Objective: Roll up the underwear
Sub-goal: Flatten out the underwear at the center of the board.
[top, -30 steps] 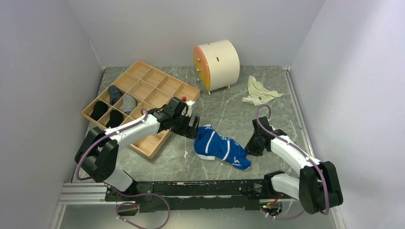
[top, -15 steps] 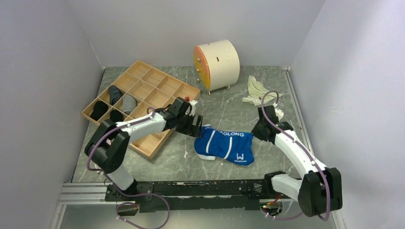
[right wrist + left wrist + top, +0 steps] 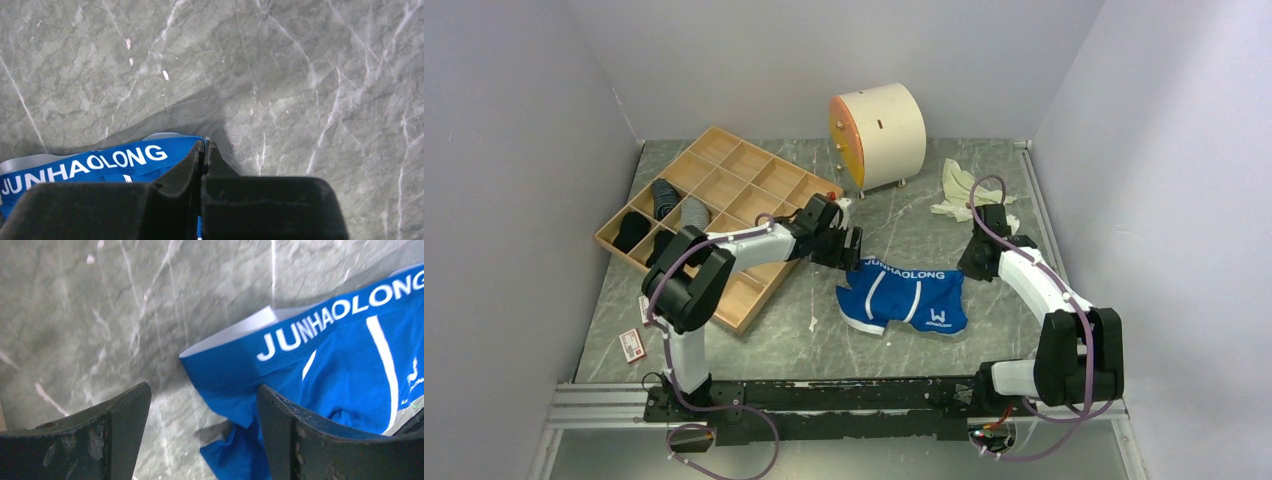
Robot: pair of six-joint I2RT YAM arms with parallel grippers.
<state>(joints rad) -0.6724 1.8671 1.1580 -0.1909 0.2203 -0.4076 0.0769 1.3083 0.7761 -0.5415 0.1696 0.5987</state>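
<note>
Blue underwear point(image 3: 906, 293) with a white-lettered JUNHAOLONG waistband lies spread on the grey marble table, waistband at the far side. My left gripper point(image 3: 852, 252) is open at the waistband's left end; in the left wrist view the jaws stand wide apart over that corner point(image 3: 235, 365) without gripping it. My right gripper point(image 3: 970, 266) is shut on the waistband's right end; in the right wrist view the blue band point(image 3: 115, 161) runs into the closed jaws.
A wooden compartment tray point(image 3: 724, 195) with rolled dark and grey garments stands at the left, under my left arm. A round white drawer unit point(image 3: 879, 135) stands at the back. A crumpled cream cloth point(image 3: 964, 190) lies at the back right. A small card point(image 3: 632, 345) lies front left.
The underwear went from a bunched heap to stretched flat, waistband pulled wide. My right gripper moved farther back and right with its end. My left gripper moved farther back and now stands open.
</note>
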